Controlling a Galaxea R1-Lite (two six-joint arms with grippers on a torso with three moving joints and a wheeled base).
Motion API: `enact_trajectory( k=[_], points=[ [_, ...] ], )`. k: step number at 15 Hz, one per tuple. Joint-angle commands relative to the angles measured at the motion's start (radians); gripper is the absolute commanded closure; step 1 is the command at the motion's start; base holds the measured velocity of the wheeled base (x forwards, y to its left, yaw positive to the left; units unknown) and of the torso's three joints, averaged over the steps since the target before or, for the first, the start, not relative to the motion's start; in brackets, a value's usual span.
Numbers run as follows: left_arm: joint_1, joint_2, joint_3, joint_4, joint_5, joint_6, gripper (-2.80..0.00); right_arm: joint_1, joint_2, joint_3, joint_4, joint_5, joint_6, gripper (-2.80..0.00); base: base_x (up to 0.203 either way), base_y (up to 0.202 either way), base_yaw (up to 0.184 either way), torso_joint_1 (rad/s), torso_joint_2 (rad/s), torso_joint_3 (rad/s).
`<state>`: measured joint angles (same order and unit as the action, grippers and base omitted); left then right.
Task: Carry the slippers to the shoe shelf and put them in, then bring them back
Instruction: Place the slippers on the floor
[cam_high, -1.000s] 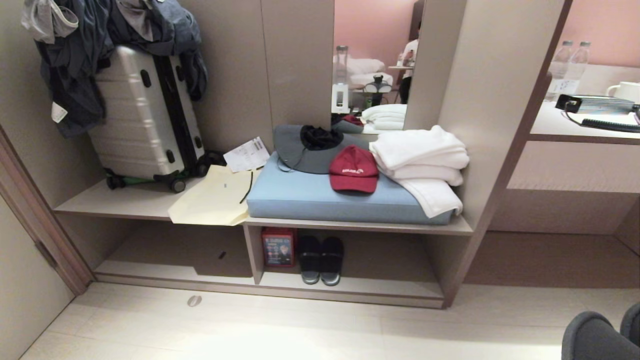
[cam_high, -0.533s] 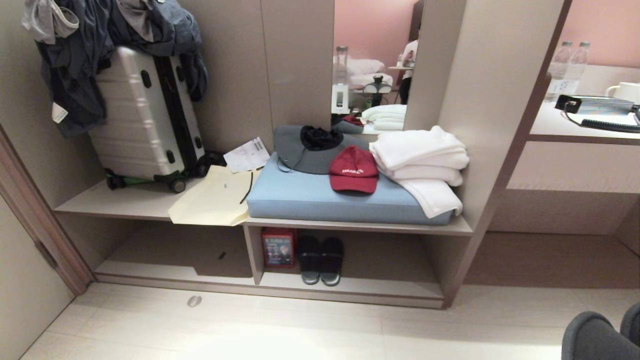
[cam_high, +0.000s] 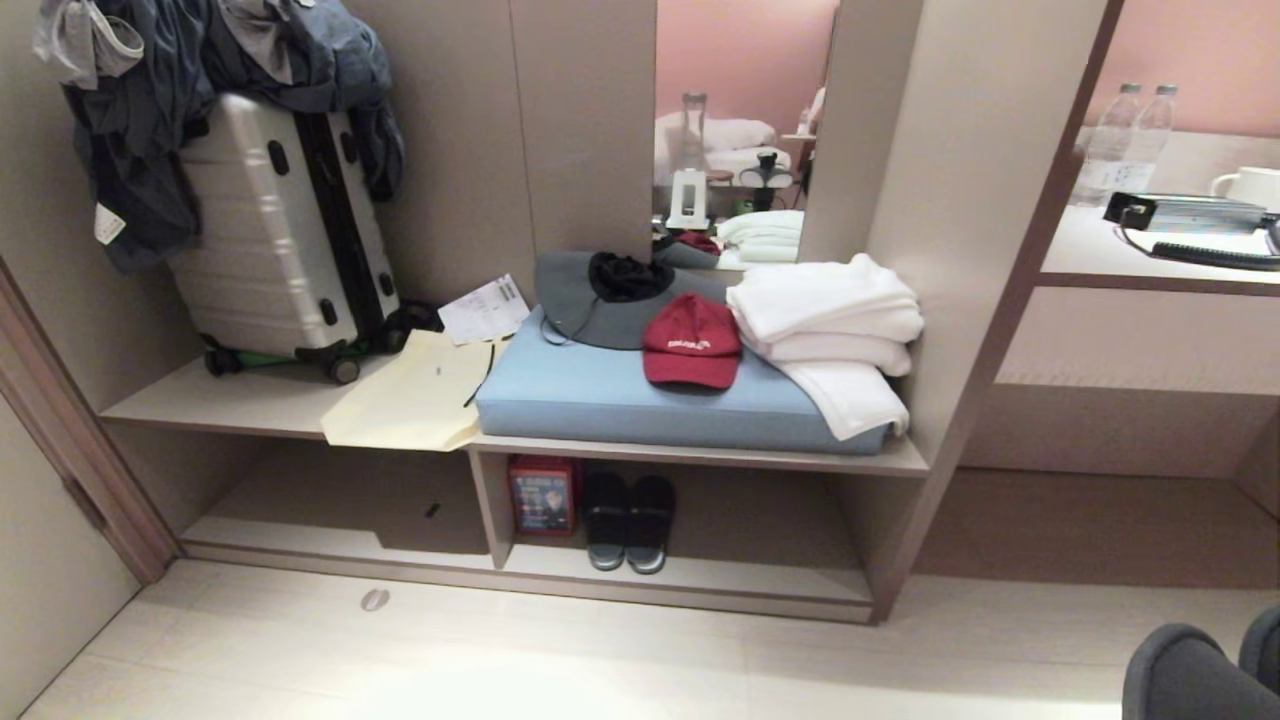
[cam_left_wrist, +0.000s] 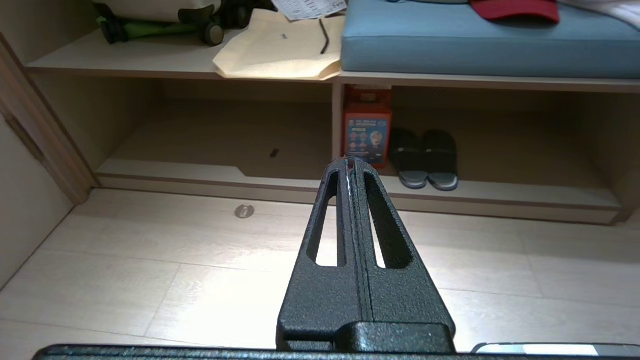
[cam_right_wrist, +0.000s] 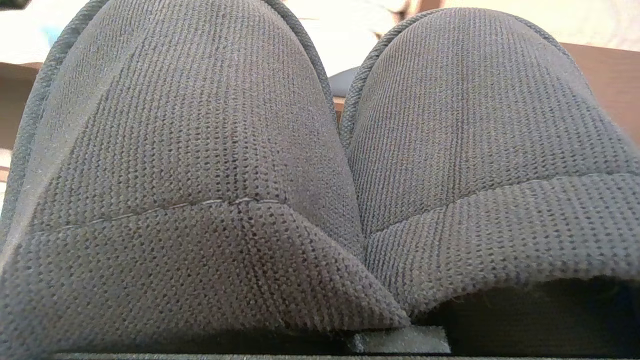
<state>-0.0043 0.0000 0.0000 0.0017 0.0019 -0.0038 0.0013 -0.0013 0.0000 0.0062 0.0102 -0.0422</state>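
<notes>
A pair of grey knitted slippers fills the right wrist view, toes pointing away, lying side by side right over my right gripper. Only a small pale piece of that gripper shows, where their inner edges meet. Their rounded toes peek in at the head view's bottom right corner. The shoe shelf is the low beige unit ahead, with two compartments split by a divider. My left gripper is shut and empty, held above the floor and pointing at the shelf.
A pair of dark slides and a red box stand in the right compartment beside the divider. On top are a blue cushion, a red cap, white towels, a yellow bag and a suitcase. Pale floor lies in front.
The whole head view has shifted slightly to the left, so the camera has moved. Nothing on the shelf has moved but both grippers have moved slightly.
</notes>
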Motion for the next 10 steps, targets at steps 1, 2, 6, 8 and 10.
enact_trajectory(
  k=[1, 2, 6, 8, 10],
  points=[
    [0.0, 0.002, 0.002, 0.0, 0.001, -0.001, 0.0, 0.0, -0.002, 0.002, 0.0, 0.0, -0.001, 0.0, 0.0, -0.196, 0.002, 0.002, 0.0, 0.002],
    [0.0, 0.002, 0.002, 0.001, 0.001, 0.001, 0.0, 0.0, 0.0, 0.002, 0.0, 0.0, -0.001, 0.0, 0.0, -0.193, 0.002, 0.001, 0.01, 0.002],
    [0.0, 0.002, 0.002, 0.0, 0.001, -0.001, 0.0, 0.0, -0.002, 0.002, 0.0, 0.0, -0.001, 0.0, 0.0, -0.199, 0.001, 0.001, 0.0, 0.001],
    [0.0, 0.002, 0.002, 0.0, 0.001, -0.001, 0.0, 0.0, -0.001, 0.002, 0.0, 0.0, -0.001, 0.0, 0.0, -0.198, 0.0, 0.0, 0.0, 0.004],
    [0.0, 0.001, 0.002, 0.0, 0.001, -0.001, 0.0, 0.0, -0.001, 0.002, 0.0, 0.0, -0.001, 0.0, 0.0, -0.197, 0.002, 0.002, 0.0, 0.004]
  ],
)
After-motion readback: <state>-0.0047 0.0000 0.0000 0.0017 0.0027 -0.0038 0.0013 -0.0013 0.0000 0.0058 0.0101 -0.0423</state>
